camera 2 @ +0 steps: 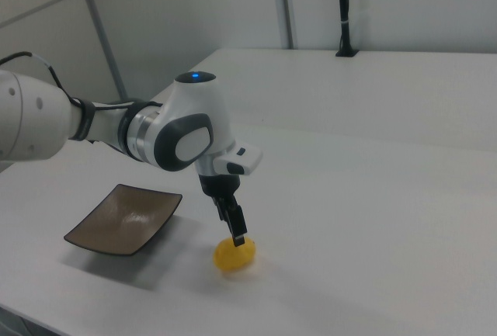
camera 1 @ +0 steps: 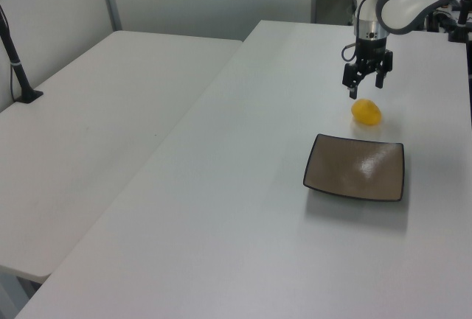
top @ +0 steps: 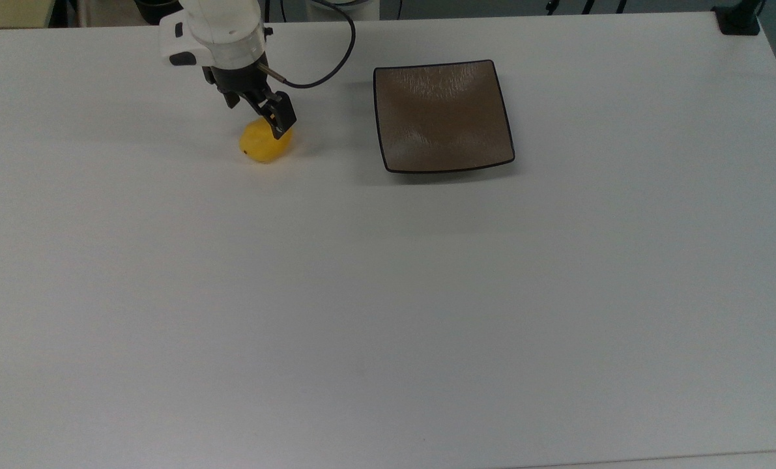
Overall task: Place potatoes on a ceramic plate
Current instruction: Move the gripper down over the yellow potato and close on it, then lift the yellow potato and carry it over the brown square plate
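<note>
This looks like a robotics lab or test room rather than a home. Two plain white tables [camera 1: 221,208] stand pushed together in the left view, bare-topped and office-grade. Pale partition walls [camera 2: 194,18] with metal posts close off the background in the right view. A black clamp-mounted pole [camera 1: 16,65] stands at the left edge of the left view (another such pole [camera 2: 343,10] rises at the top of the right view). A white robot arm [camera 2: 116,130] with a black cable [top: 326,62] stands over the table, with equipment cluttered at the upper right of the left view.

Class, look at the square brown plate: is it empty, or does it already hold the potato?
Empty. The plate shows bare glaze; the potato lies on the table beside it.
</note>
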`<state>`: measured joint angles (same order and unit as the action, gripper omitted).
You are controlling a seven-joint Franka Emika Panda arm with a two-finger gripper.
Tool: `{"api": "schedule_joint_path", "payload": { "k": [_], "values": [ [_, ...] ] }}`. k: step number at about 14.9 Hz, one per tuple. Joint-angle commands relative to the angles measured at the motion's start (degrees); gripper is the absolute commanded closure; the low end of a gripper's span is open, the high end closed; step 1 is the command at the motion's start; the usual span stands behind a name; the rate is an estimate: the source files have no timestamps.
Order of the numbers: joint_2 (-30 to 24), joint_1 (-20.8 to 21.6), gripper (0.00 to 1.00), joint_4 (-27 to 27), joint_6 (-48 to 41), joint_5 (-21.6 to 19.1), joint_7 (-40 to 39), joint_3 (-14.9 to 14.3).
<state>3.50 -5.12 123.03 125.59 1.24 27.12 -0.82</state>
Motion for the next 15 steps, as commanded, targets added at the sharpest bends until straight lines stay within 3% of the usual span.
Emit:
{"api": "schedule_joint_path", "payload": {
  "k": [1,4,5,6,7,15],
  "values": [
    [1.24,0.28,0.00,1.51,2.20,0.34,2.67,-0.32],
    [3.26,0.19,0.00,2.47,4.21,2.26,4.42,-0.33],
    [3.35,0.11,0.17,2.48,4.39,2.97,5.13,-0.32],
    [3.26,0.02,0.53,2.39,4.31,3.93,5.22,-0.32],
    [3.18,-0.16,0.64,2.30,4.31,3.94,5.22,-0.32],
    [-1.12,0.02,0.65,-2.08,-2.18,2.72,5.13,-0.24]
  ]
}}
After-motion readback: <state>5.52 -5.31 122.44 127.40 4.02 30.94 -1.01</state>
